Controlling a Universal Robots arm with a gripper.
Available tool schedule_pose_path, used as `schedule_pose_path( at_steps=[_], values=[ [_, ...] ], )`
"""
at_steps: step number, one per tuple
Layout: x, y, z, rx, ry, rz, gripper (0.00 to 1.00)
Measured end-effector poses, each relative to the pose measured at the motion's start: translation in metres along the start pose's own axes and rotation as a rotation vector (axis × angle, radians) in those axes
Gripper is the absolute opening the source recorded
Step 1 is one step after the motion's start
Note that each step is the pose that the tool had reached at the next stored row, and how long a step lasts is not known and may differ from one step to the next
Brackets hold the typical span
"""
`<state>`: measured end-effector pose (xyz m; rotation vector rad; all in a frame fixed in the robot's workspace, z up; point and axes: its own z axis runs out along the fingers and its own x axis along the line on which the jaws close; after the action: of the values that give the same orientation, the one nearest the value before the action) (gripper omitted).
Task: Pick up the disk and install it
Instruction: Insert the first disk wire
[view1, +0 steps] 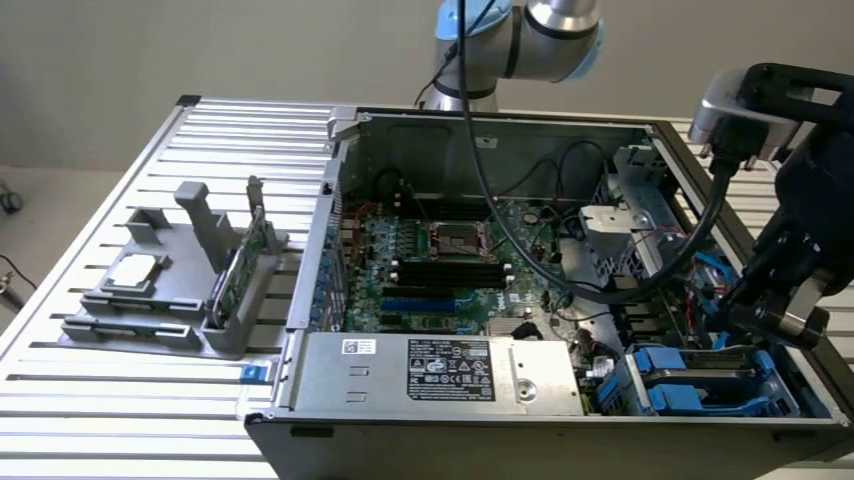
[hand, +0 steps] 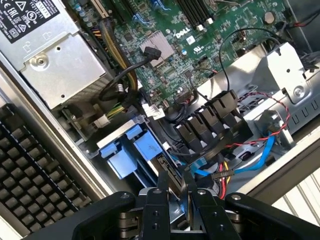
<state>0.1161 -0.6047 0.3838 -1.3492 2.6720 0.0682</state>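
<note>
While the disk (hand: 125, 160) sits in the drive bay (hand: 80, 127), whether the gripper (hand: 175, 181) grips it is unclear

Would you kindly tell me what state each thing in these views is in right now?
Computer case: lying on its side, panel off, open.
Gripper: hanging just above the blue carriers.
Blue carriers: seated in a corner of the case.
Chip: lying flat in the grey tray.
Green card: standing on edge in that tray.

plain beige wall (view1: 200, 50), slatted aluminium table (view1: 80, 420), even light
</note>
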Motion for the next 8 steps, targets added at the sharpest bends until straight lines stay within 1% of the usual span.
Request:
schedule_pose_path(
  at_steps=[3,5,8],
  values=[
    [0.0001,0.0000,-0.0001,0.0000,0.0038,0.027,0.25],
    [0.0000,0.0000,-0.0001,-0.0025,0.0070,0.037,0.25],
    [-0.0007,-0.0008,0.0000,-0.0053,0.0101,0.043,0.25]
  ],
)
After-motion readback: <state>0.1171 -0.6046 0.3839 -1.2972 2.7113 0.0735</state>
